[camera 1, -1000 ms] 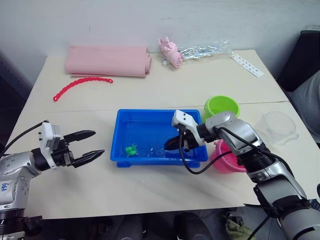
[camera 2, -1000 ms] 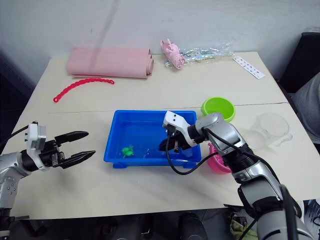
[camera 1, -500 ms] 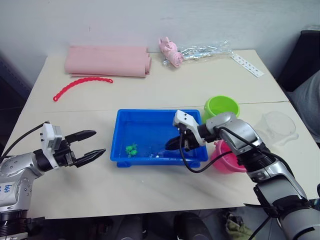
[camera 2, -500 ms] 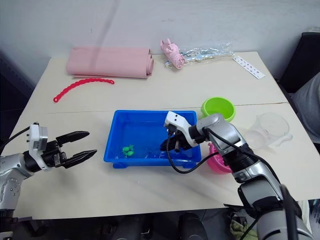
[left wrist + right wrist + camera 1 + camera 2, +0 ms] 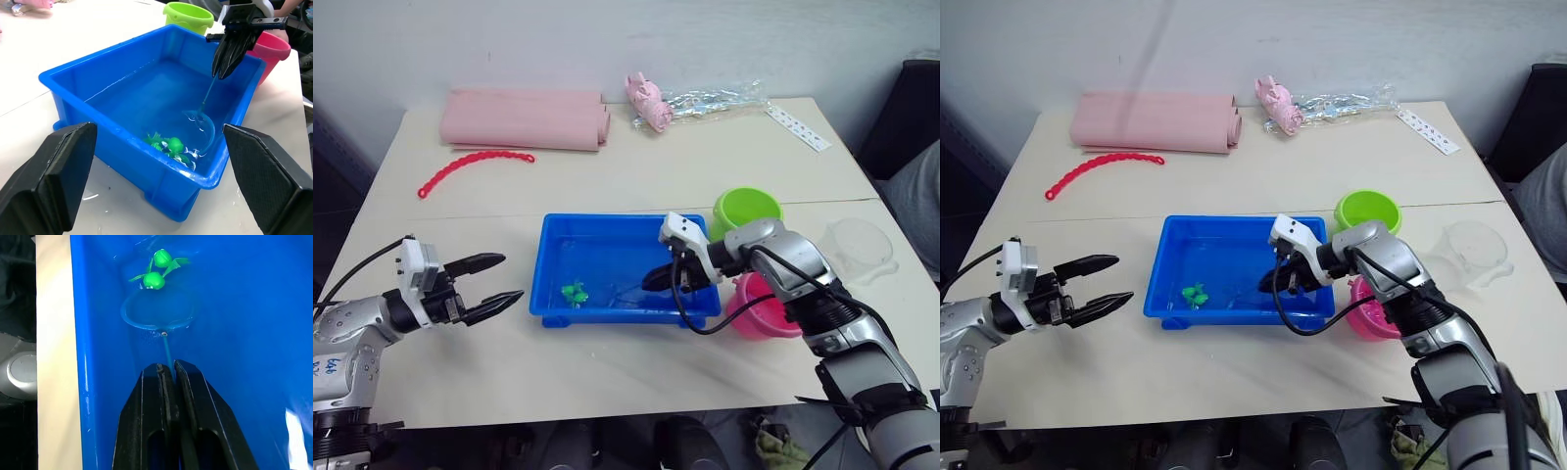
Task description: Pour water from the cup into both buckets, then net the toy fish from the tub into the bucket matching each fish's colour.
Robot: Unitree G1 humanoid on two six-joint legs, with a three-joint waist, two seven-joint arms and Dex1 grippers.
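right pincer (image 5: pixel 167 374): mine, clenched on net (image 5: pixel 156 316) stick, frame centre
net hoop: in tub (image 5: pixel 558 304), touching green fish (image 5: pixel 155 271)
left pincer (image 5: pixel 501 280): released, lower left over desk (image 5: pixel 607 362)

Looks like a lab test setup: bare cream table (image 5: pixel 607 176) against a plain white wall (image 5: pixel 607 39), toy props laid out, cabled robot arms.

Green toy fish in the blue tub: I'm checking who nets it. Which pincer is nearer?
Right. The right pincer holds the net's stick inside the blue plastic tub, near the small green toy fish; the left pincer hovers open outside the tub.
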